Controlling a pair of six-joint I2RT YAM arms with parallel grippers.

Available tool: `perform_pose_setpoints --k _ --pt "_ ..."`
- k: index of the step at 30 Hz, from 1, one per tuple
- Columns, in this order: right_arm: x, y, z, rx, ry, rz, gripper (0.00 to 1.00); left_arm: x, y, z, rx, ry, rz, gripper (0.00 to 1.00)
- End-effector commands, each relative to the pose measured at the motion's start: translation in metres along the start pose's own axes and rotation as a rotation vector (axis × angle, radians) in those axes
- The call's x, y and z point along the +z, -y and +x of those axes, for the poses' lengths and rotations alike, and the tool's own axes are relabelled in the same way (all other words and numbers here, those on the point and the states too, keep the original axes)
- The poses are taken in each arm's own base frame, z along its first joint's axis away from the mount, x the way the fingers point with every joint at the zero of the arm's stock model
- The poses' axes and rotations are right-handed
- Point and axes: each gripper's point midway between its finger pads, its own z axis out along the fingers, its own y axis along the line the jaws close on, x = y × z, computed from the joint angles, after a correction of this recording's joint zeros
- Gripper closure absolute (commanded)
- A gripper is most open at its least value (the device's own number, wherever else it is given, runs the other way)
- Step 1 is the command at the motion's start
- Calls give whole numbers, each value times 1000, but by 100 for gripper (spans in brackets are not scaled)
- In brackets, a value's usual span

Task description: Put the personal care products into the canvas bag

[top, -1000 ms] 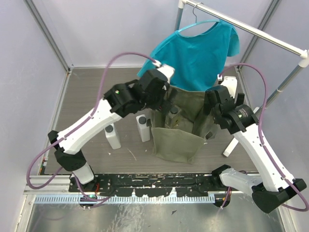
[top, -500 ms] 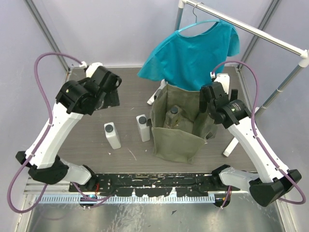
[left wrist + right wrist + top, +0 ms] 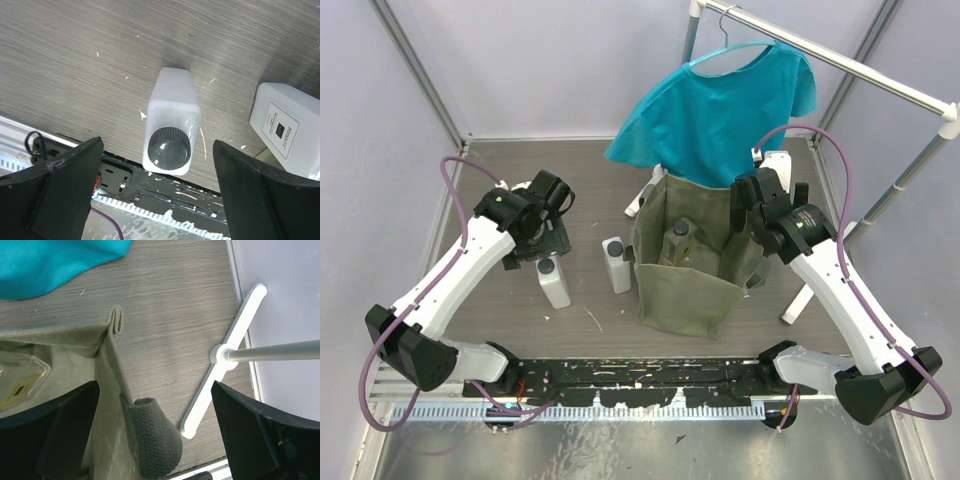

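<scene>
1. My left gripper (image 3: pixel 157 146) is wide open and holds nothing.
2. It hangs over a white bottle (image 3: pixel 170 125) with a dark round cap. In the left wrist view, one finger shows on each side of the bottle and neither touches it.
3. That bottle stands upright on the gray table (image 3: pixel 590 180), to the left of the canvas bag (image 3: pixel 685 295) and apart from it.
4. A second white bottle (image 3: pixel 616 263) with a dark cap stands upright just beside the bag's left wall. I can see its label in the left wrist view.
5. A clear yellowish bottle (image 3: pixel 678 240) with a dark cap is inside the bag, near the back wall.
6. I cannot make out a cream bottle in any view.
7. The bag stands open in the middle of the table, in front of the teal shirt (image 3: pixel 720 110) on its hanger.
8. My right gripper (image 3: pixel 155 390) is open too, with nothing in it.
9. It hangs over the bag's right edge, with the bag's handle (image 3: pixel 150 440) below it.
10. The white foot of the clothes rack (image 3: pixel 225 355) lies on the table to the right of the bag.
</scene>
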Motion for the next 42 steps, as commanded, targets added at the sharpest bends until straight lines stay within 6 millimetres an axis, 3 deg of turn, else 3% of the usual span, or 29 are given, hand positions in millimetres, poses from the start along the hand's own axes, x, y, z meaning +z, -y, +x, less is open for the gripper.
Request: perform_pose_setpoints --k 1,9,19,21,26,30,33,34,38,42 --pt "-7 4 -17 38 61 -3 0 13 21 3 -41 -20 106 2" --pt "-5 6 -16 32 57 10 0 48 20 29 2 -119 59 2" --pt "-5 9 -8 42 46 20 0 74 20 52 47 -190 35 3" --pt "-6 10 -8 43 46 20 0 75 20 53 53 -193 36 14" --pt "-7 13 -6 45 48 31 0 79 20 55 54 -198 36 55" --pt "-7 14 -6 46 48 33 0 77 24 53 59 -198 55 78" --pt "-7 14 -6 48 50 35 0 69 32 43 52 -172 96 98" --pt "-7 14 -6 47 49 37 0 65 36 36 50 -154 115 100" --pt "-6 15 -6 48 49 40 0 33 54 -4 44 -11 238 100" --pt "-8 15 -8 62 57 38 0 -27 69 -66 91 252 374 100"
